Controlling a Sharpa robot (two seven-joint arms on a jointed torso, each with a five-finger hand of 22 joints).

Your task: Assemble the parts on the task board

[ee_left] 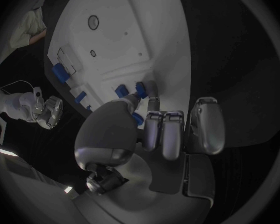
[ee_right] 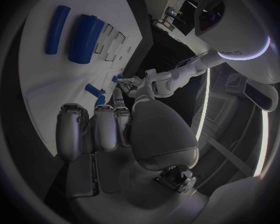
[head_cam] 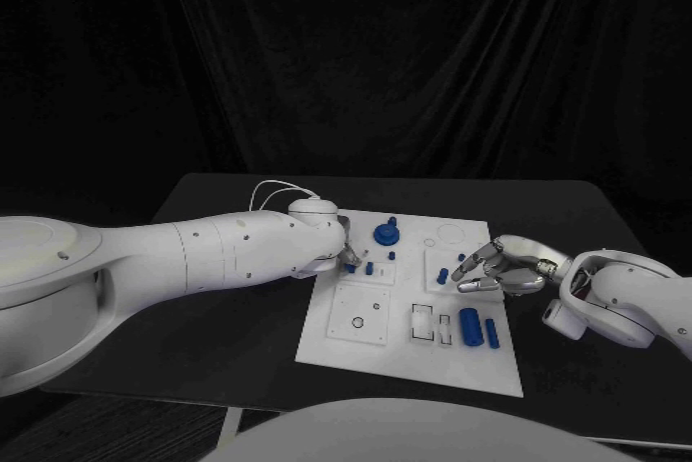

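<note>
Loose blue cylinders [head_cam: 477, 327] lie nearest — left robot hand [head_cam: 335, 250] pinches a peg [head_cam: 351, 269]; right robot hand [head_cam: 498, 267] spread, empty.

The left arm [head_cam: 173, 257] reaches in from the left, its hand [head_cam: 335, 254] lowered with fingers [ee_left: 168, 132] curled downward (whether they pinch anything cannot be told). The right arm [head_cam: 635, 302] comes in from the right, its hand [head_cam: 498, 269] hovering palm-down, fingers [ee_right: 99, 129] bent and apart, holding nothing.
</note>
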